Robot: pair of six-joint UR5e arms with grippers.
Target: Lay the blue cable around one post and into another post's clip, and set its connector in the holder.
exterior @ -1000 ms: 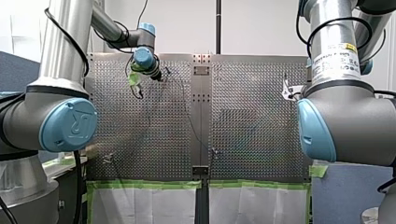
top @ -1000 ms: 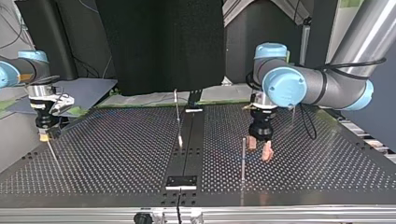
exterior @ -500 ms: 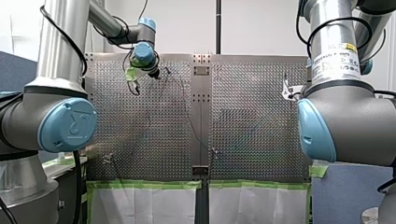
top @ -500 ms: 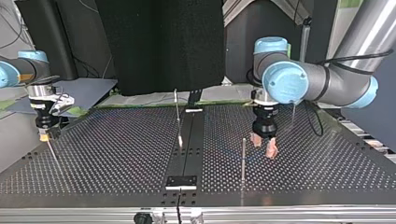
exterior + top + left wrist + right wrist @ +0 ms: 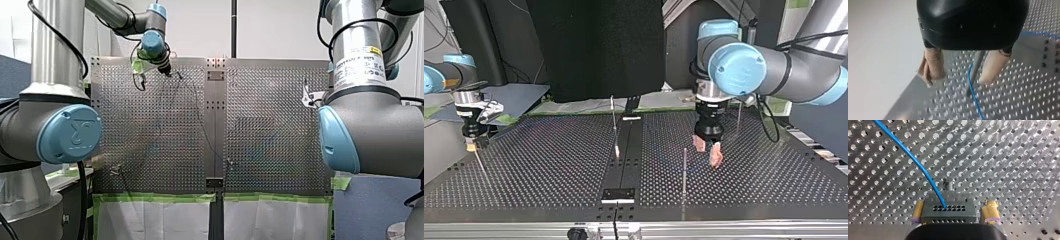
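Cable orientation: in the right wrist view the blue cable (image 5: pixel 913 160) leaves 1 hole in the face of the grey connector (image 5: pixel 948 212) and runs away ahead of my right gripper (image 5: pixel 954 205). Its long axis bends in a shallow arc over the perforated table (image 5: pixel 1010 157) and off to one side. The connector sits crosswise between the 2 yellow pads (image 5: pixel 990 210), its holed face pointing away from the wrist, and my right gripper stands around it without clamping it. In the left wrist view a further stretch of the cable lies on the table and passes the foot of a thin post (image 5: pixel 976 66); contact between them cannot be confirmed. My left gripper (image 5: pixel 959 82) stands over that spot, its 2 beige-padded fingers (image 5: pixel 933 65) well apart and gripping nothing, with the post showing in the gap ahead of them.
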